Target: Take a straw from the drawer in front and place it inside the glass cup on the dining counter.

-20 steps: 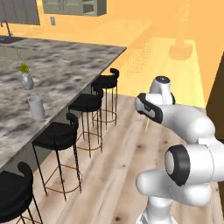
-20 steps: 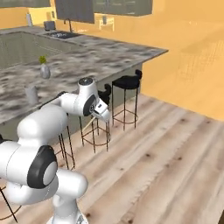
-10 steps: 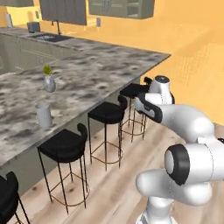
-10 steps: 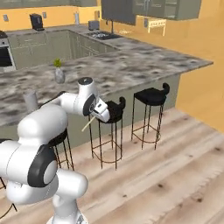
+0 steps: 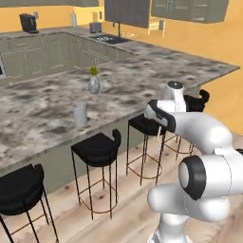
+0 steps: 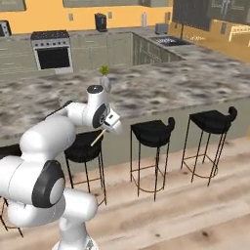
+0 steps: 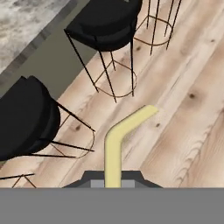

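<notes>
My pincer (image 6: pixel 108 128) is closed on the straw (image 6: pixel 97 137), held in the air over the wooden floor (image 7: pixel 183 109) beside the bar stools (image 5: pixel 97 147), short of the counter (image 5: pixel 42 114). In the hand view, the straw's long axis runs straight out from the pincer, then bends aside near the far end. In the right base view it slopes downward. The cup (image 5: pixel 79 114) stands upright on the counter, well apart from the straw, near a vase (image 5: pixel 94 83).

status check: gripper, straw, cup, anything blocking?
Gripper shut on pale yellow bent straw, over wood floor. Translucent grey-white glass cup upright on speckled stone dining counter. Black bar stools below the counter edge, beside the arm.
</notes>
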Robot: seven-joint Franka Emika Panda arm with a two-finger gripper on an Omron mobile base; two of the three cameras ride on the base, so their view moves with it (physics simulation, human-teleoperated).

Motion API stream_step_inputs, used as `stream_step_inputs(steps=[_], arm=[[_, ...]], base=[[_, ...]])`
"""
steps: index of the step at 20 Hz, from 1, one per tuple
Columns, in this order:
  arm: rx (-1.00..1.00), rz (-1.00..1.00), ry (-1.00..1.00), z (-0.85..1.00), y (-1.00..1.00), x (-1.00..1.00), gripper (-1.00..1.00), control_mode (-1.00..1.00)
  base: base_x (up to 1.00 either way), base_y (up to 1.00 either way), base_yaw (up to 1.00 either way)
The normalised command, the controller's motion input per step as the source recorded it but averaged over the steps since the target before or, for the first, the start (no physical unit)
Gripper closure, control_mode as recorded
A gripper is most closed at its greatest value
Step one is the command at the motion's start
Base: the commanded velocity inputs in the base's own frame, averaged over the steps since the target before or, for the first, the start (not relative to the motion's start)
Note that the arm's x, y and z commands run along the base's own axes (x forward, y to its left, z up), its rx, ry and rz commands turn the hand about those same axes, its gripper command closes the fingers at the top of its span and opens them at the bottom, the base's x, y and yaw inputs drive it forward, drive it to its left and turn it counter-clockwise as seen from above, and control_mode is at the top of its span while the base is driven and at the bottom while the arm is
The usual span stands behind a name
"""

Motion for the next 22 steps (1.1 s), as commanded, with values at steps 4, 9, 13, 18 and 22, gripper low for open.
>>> stream_step_inputs(steps=[4,9,13,18,22], arm=[[0.0,0.0,0.0,0.0,0.0,0.0,1.0,1.0],[0.0,0.0,0.0,0.0,0.0,0.0,1.0,1.0],[0.0,0.0,0.0,0.0,0.0,0.0,1.0,1.0],[0.0,0.0,0.0,0.0,0.0,0.0,1.0,1.0],[0.0,0.0,0.0,0.0,0.0,0.0,1.0,1.0]], base=[[0.19,-0.04,0.49],[0.68,-0.31,0.41],[0.86,-0.32,0.22],[0.76,-0.31,0.28],[0.81,-0.15,0.28]])
